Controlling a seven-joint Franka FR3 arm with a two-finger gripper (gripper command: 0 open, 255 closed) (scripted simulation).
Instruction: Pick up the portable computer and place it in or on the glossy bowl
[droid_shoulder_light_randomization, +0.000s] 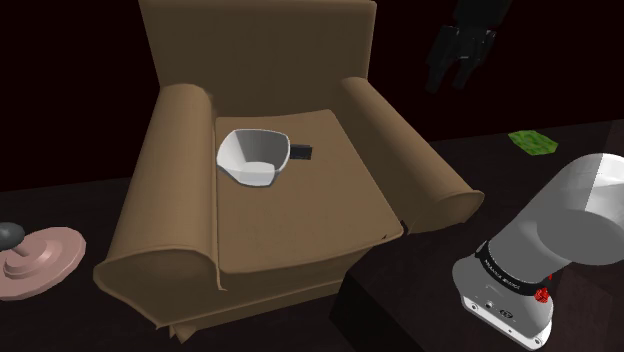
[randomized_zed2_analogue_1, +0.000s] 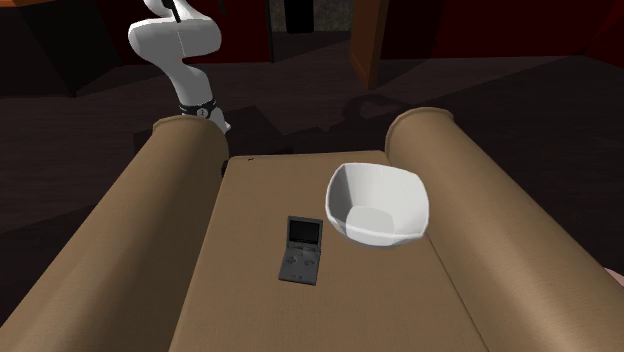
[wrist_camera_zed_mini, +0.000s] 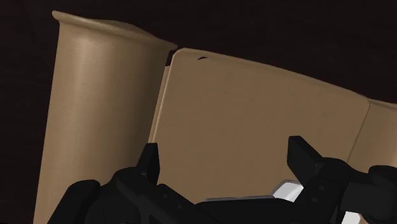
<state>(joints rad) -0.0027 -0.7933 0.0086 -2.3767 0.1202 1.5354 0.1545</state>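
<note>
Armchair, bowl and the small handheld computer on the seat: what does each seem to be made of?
Armchair: tan and matte, with faint streaks along the arms; it could be leather or fabric, the look does not settle it.
Bowl: white, smooth, softly shaded inside; it looks like glazed ceramic or plastic.
Handheld computer: a dark grey, matte hard shell, likely plastic, with a darker screen.

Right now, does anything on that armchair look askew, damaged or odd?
Nothing spilled or damaged. The only oddity is the setting: a white bowl and an open dark handheld console sit side by side on the armchair seat. The hand is open, holding nothing.
</note>
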